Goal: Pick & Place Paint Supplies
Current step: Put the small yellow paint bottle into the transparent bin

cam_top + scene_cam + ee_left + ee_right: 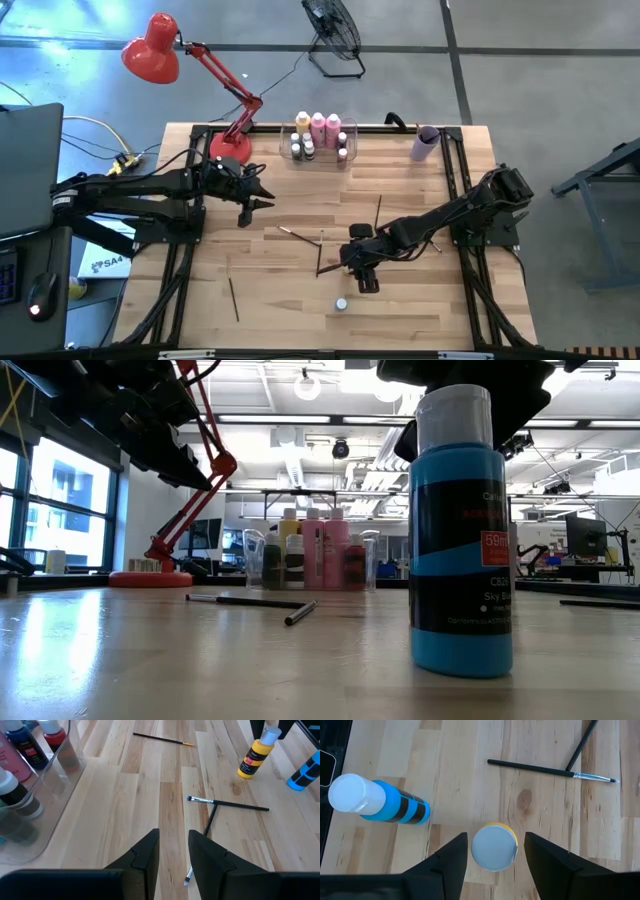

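Yellow bottle, white-capped, stands lower centre between the right gripper's wide-spread jaws — untouched; blue bottle upper left; left gripper jaws narrow, empty.

Red desk lamp, clear bin, lilac cup

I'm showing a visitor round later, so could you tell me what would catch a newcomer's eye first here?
The red desk lamp leaning over the table's far left corner stands out most. Next is the sky-blue paint bottle upright at the near edge, looming in the low view. The right tool, open, straddles a yellow bottle.
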`<state>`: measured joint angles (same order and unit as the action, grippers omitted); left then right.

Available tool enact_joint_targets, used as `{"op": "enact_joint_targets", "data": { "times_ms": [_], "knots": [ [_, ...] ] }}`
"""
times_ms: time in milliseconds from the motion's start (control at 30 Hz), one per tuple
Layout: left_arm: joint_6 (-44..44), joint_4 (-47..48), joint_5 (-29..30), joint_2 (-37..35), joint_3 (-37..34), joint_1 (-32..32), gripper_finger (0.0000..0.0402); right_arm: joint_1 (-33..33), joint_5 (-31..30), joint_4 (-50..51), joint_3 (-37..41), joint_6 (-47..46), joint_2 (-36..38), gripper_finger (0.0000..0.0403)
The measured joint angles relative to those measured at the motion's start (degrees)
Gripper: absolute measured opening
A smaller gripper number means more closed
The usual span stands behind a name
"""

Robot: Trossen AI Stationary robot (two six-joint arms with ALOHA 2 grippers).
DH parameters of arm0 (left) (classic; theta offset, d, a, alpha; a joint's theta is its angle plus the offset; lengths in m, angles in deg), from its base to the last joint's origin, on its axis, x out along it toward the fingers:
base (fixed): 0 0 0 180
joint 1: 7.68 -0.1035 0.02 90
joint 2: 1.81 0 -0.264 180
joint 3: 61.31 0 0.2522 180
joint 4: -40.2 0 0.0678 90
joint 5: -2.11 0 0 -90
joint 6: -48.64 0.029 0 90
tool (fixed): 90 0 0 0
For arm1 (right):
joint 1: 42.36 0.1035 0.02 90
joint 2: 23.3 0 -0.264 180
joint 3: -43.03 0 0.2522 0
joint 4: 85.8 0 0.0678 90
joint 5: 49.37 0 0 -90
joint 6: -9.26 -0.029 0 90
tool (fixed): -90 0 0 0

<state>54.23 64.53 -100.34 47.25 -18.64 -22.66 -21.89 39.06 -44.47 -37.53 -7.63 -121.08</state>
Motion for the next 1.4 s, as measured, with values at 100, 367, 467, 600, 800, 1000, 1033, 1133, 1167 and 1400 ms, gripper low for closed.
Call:
{"op": "enact_joint_targets", "data": {
  "times_ms": [100, 367, 467, 600, 800, 1000, 1033, 1133, 1167, 1400],
  "knots": [
    [0.0, 0.0, 0.0, 0.0, 0.0, 0.0, 0.0102, 0.0, 0.0, 0.0, 0.0, 0.0, 0.0, 0.0177],
    [0.0, 0.0, 0.0, 0.0, 0.0, 0.0, 0.0102, 0.0, 0.0, 0.0, 0.0, 0.0, 0.0, 0.0148],
    [0.0, 0.0, 0.0, 0.0, 0.0, 0.0, 0.0102, 0.0, 0.0, 0.0, 0.0, 0.0, 0.0, 0.0138],
    [0.0, 0.0, 0.0, 0.0, 0.0, 0.0, 0.0102, 0.0, 0.0, 0.0, 0.0, 0.0, 0.0, 0.0127],
    [0.1, 0.0, 0.0, 0.0, 0.0, 0.0, 0.0102, 0.0, 0.0, 0.0, 0.0, 0.0, 0.0, 0.0122],
    [0.1, 0.0, 0.0, 0.0, 0.0, 0.0, 0.0102, 0.0, 0.2, 0.0, 0.0, 0.0, 0.0, 0.0121],
    [0.1, 0.0, 0.0, 0.0, 0.0, 0.0, 0.0102, 0.0, 0.2, 0.0, 0.0, 0.0, 0.1, 0.0121],
    [0.1, 0.0, 0.0, 0.0, 0.0, 0.0, 0.0102, 0.0, 0.2, -0.1, 0.0, -0.3, 0.4, 0.0121],
    [0.1, 0.0, 0.0, 0.0, 0.0, 0.0, 0.0102, -0.1, 0.2, -0.4, 0.0, -1.0, 0.5, 0.0121],
    [0.2, 0.0, 0.0, 0.0, 0.0, 0.0, 0.0102, -1.6, -2.1, -0.4, -0.2, -2.4, 3.7, 0.0121]
  ]
}}
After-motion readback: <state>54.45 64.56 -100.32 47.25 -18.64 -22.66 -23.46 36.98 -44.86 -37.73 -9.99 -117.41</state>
